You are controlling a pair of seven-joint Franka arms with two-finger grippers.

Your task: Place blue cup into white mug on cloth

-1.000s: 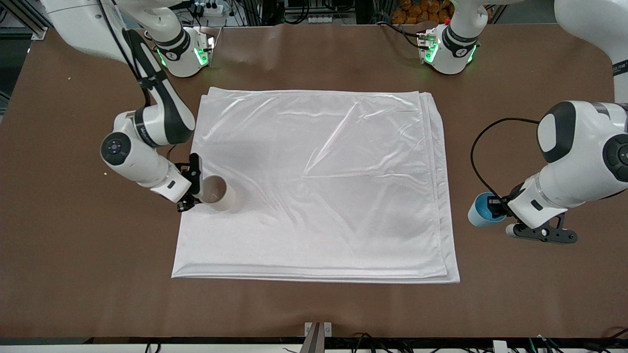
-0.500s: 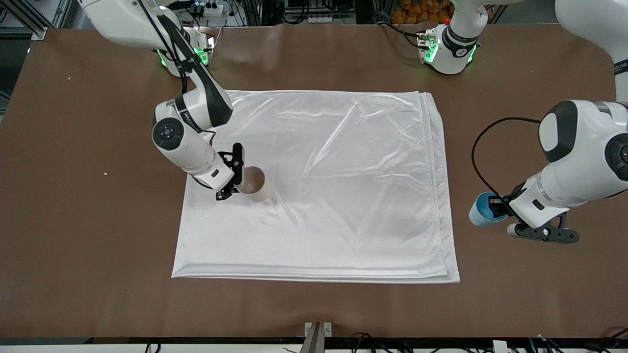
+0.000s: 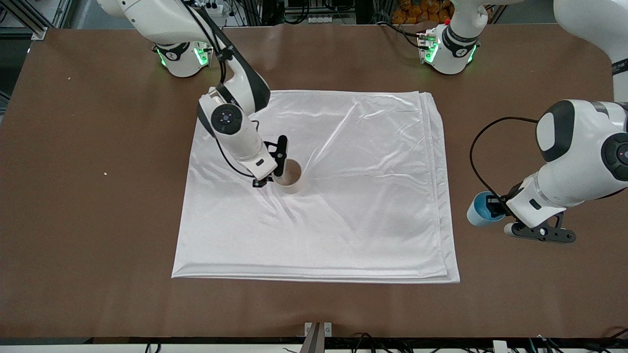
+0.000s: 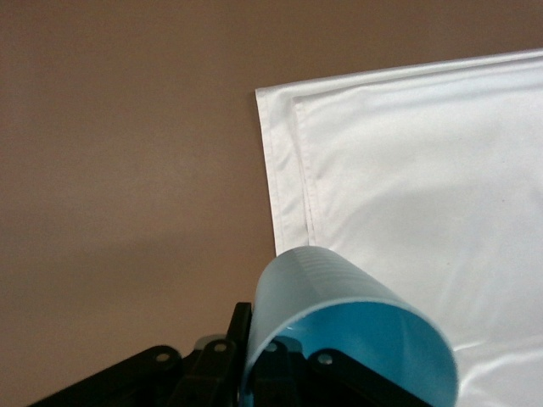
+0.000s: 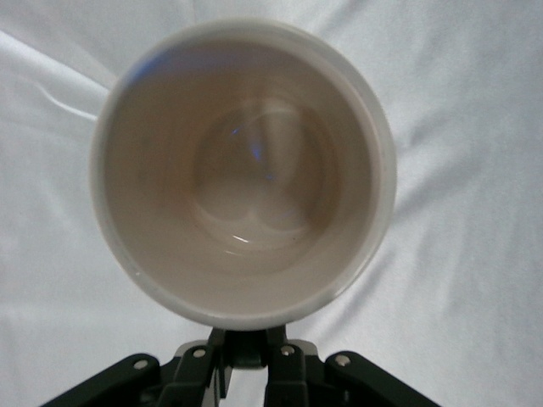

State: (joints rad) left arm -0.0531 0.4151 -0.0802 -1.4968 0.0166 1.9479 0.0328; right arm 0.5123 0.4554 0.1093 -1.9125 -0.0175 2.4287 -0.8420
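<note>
The white mug (image 3: 293, 179) is over the middle of the white cloth (image 3: 353, 206), held by its handle in my right gripper (image 3: 274, 171), which is shut on it. The right wrist view looks down into the empty mug (image 5: 242, 174), with the gripper (image 5: 246, 360) at its handle. My left gripper (image 3: 496, 208) is shut on the rim of the blue cup (image 3: 481, 208), above the bare table beside the cloth's edge at the left arm's end. The left wrist view shows the blue cup (image 4: 339, 331), tilted, in the gripper (image 4: 254, 373), with the cloth's corner (image 4: 407, 170) below.
The brown table (image 3: 88, 196) surrounds the cloth. The two arm bases (image 3: 184, 56) (image 3: 449, 49) stand along the table's edge farthest from the front camera. A black cable (image 3: 478, 157) loops off the left arm.
My right gripper has carried the mug from the cloth's edge at the right arm's end toward the cloth's middle. The left gripper and blue cup have barely moved.
</note>
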